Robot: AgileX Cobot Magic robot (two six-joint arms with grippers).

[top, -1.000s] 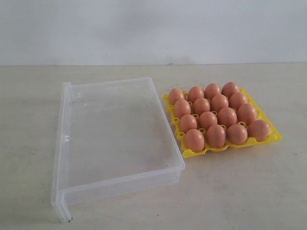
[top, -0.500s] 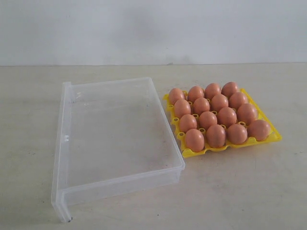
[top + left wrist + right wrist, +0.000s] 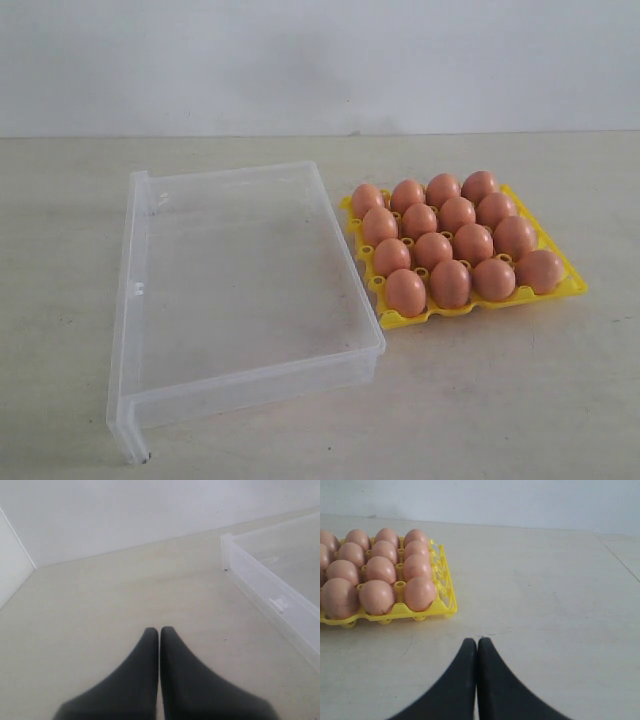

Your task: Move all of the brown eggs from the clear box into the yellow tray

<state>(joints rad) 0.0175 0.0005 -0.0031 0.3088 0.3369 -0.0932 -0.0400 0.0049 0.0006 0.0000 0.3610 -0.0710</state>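
The left hand [image 3: 159,630] is closed, its two dark fingers shut with only a thin slit of table showing between them. It hangs above the bare table [image 3: 100,610] without touching anything. The right hand [image 3: 477,641] is closed too, holds nothing and hangs over open table. Both hands appear only in their own wrist views. The exterior view shows the whole layout. The clear box [image 3: 250,385] lies open on the table [image 3: 500,400], and the yellow tray [image 3: 400,320] stands just beside it at its 3 o'clock. Whether the two touch cannot be told. The brown eggs [image 3: 433,249] sit in the tray's cups, sixteen of them in four rows of four, each blunt end up. The left wrist view shows only one corner and one long wall of the clear box [image 3: 270,592], near the hand but apart from it. A small clasp [image 3: 278,603] juts from that wall, which the exterior view shows only as a faint mark [image 3: 138,290] at the box's 9 o'clock side. The right wrist view shows one end of the yellow tray [image 3: 447,587] with its openwork edge and the brown eggs [image 3: 380,569] from low down, well clear of the fingertips.
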